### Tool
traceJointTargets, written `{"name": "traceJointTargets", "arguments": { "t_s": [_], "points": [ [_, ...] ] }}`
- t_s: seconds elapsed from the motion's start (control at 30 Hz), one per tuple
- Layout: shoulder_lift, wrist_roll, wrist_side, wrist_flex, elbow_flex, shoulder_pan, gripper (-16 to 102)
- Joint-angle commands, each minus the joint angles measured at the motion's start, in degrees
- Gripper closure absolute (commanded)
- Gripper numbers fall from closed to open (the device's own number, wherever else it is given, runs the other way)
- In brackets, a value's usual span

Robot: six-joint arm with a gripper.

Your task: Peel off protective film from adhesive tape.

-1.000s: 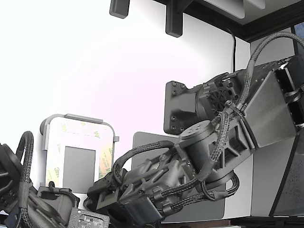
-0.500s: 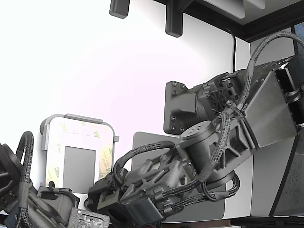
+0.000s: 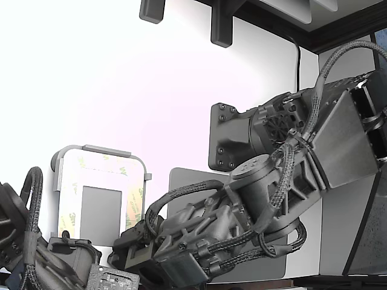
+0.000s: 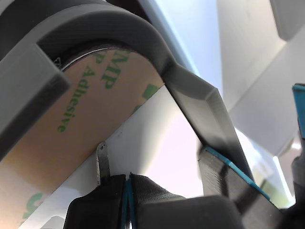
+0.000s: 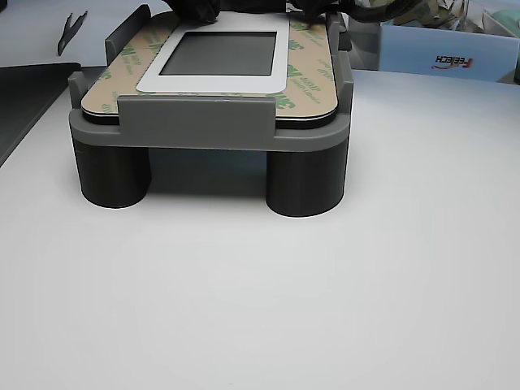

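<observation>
Arm stretched low, claw (image 4: pixel 127 188) pinched beside protective film (image 4: pixel 71 129).

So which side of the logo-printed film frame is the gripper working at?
The short side of the protective film that is lowest in the exterior view and farthest in the other view. The gripper sits at that side only; the other three sides are uncovered.

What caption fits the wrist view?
Closed jaws at the inner edge of the protective film, beside the gray holder.

gray fixture (image 5: pixel 195 122), white table (image 5: pixel 260 292), gray mat (image 3: pixel 181 181)
</observation>
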State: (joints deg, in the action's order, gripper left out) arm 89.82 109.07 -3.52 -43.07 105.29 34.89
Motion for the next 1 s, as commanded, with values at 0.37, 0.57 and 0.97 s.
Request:
{"name": "traceJointTargets", "arguments": {
  "t_s": [0.37,0.57,0.97],
  "points": [
    [1.1,1.5,-0.5,1.8,-0.9,-0.7,94],
    [2.0,0.7,-0.4,2.5,0.8,-0.6,94],
    [2.5,0.0,-0.1,1.8,0.6,-0.3,93]
  ]
}}
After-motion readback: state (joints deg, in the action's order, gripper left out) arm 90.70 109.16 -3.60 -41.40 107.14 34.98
